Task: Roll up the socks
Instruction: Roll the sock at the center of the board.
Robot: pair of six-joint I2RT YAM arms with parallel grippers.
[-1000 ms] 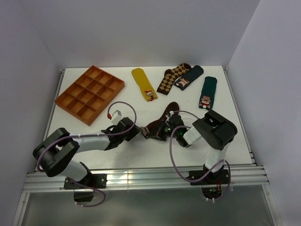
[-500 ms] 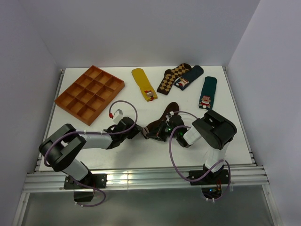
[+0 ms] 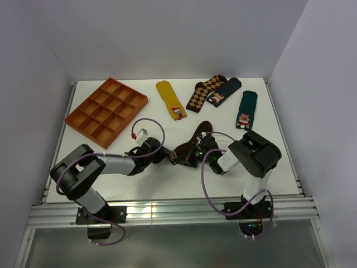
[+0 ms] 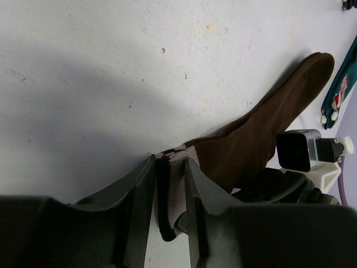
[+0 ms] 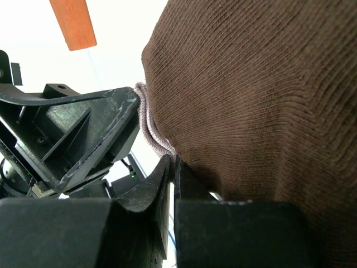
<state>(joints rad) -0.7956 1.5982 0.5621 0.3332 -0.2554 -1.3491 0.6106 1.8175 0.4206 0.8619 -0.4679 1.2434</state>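
Observation:
The dark brown sock lies on the white table, toe toward the back, cuff toward the front left. In the left wrist view its brown body runs up right and its pale striped cuff sits folded between my left gripper's two fingers, which are closing on it. My right gripper is shut on the edge of the same cuff, with the brown knit filling its view. Both grippers meet at the cuff in the top view.
An orange compartment tray stands at the back left. A mustard yellow sock, a diamond-patterned sock, a navy sock and a dark green sock lie along the back.
My left arm has moved a little to the right, bringing its gripper closer onto the cuff. The right arm and the sock have hardly moved.

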